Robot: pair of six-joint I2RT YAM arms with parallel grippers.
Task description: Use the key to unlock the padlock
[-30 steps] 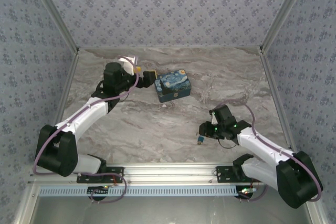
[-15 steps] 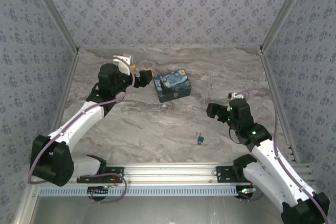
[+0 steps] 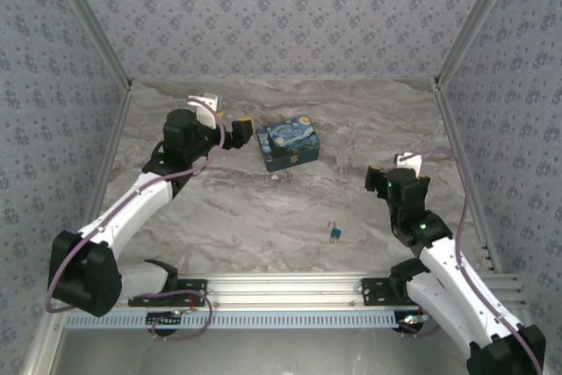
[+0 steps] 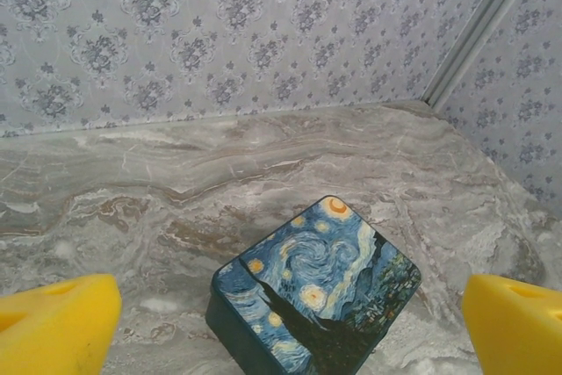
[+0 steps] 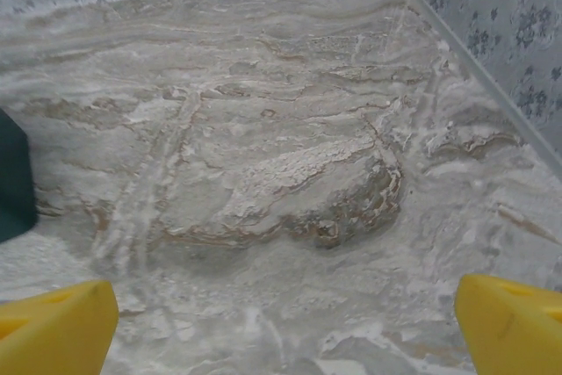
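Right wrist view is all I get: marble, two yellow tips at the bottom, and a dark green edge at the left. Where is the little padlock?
Observer: The padlock lies on the table near the front edge. It is to the left of the right gripper and apart from it.
Visitor: And that dark green edge?
Observer: That is a box with a starry-night picture on its lid, standing further back near the middle.
Visitor: What is the other arm up to?
Observer: The left gripper is open and aimed at that box from its left side.
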